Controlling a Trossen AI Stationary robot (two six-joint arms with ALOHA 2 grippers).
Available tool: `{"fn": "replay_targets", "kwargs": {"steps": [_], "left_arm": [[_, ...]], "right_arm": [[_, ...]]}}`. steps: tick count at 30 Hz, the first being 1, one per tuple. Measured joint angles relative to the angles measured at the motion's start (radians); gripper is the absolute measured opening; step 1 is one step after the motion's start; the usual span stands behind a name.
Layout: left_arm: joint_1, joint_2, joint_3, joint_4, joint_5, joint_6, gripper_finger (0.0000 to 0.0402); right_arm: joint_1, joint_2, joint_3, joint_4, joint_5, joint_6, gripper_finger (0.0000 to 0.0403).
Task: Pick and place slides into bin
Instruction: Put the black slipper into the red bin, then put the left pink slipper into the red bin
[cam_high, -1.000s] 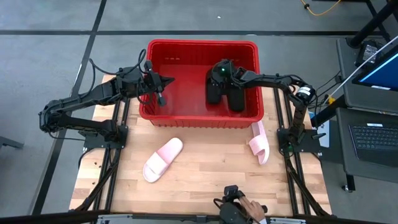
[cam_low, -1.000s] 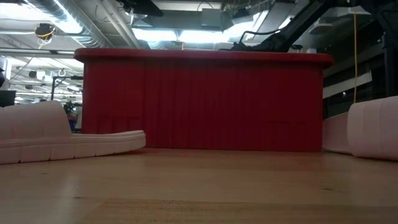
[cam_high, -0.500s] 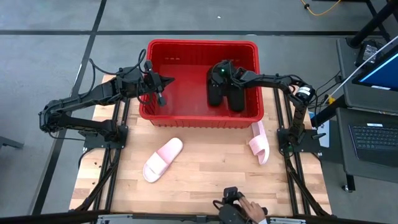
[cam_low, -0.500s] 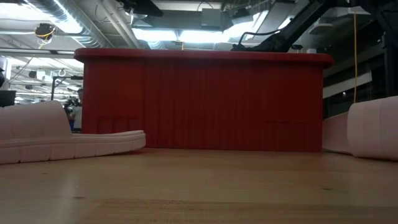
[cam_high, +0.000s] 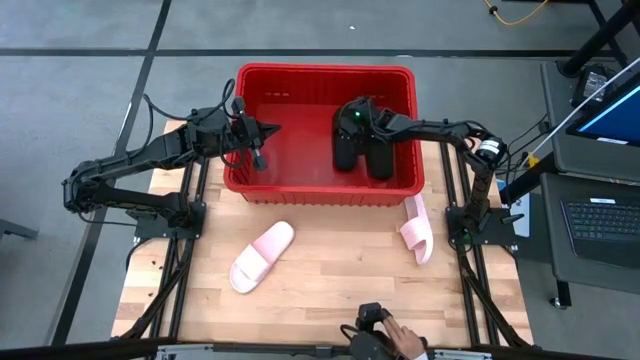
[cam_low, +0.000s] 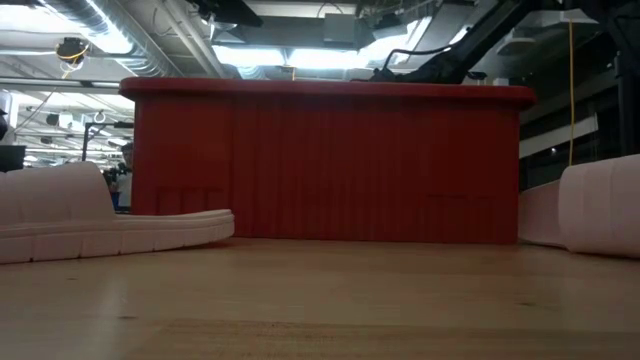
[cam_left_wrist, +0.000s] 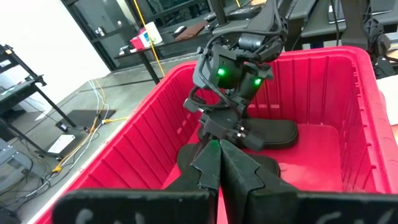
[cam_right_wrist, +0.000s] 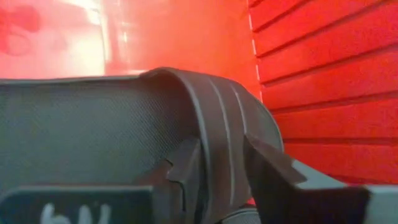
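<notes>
The red bin (cam_high: 325, 82) stands at the table's far side; the low view shows its front wall (cam_low: 330, 165). Two black slides (cam_high: 345, 152) (cam_high: 381, 158) lie side by side on its floor at the right. My right gripper (cam_high: 350, 122) is open and reaches down into the bin, with its fingers on either side of one black slide's strap (cam_right_wrist: 217, 124). My left gripper (cam_high: 264, 133) hovers shut inside the bin's left half, holding nothing. Two pale pink slides (cam_high: 262, 256) (cam_high: 418, 228) lie on the table in front of the bin. My right gripper comes from above with one finger (cam_right_wrist: 186, 163) inside the strap's arch and the other finger (cam_right_wrist: 268, 169) outside, astride the strap's ribbed edge (cam_right_wrist: 221, 163). I cannot tell whether they touch it. The slide lies in the bin beside the red wall (cam_right_wrist: 323, 93).
A person's hand (cam_high: 398, 336) holds a dark device at the table's near edge. The wooden tabletop (cam_high: 330, 290) lies between the two pink slides. The bin's left half (cam_high: 290, 150) holds no slide. In the low view the pink slides (cam_low: 100, 225) (cam_low: 595, 210) flank the bin.
</notes>
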Motion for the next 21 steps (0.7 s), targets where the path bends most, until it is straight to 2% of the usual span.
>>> {"fn": "replay_targets", "kwargs": {"steps": [9,21], "left_arm": [[0.0,0.0,0.0,0.0,0.0,0.0,0.0002],[0.0,0.0,0.0,-0.005,0.003,0.0,0.0002]], "right_arm": [[0.037,-0.023,0.0,-0.007,0.01,-0.003,0.017],[0.095,-0.2,0.0,-0.092,0.105,0.005,0.0171]]}}
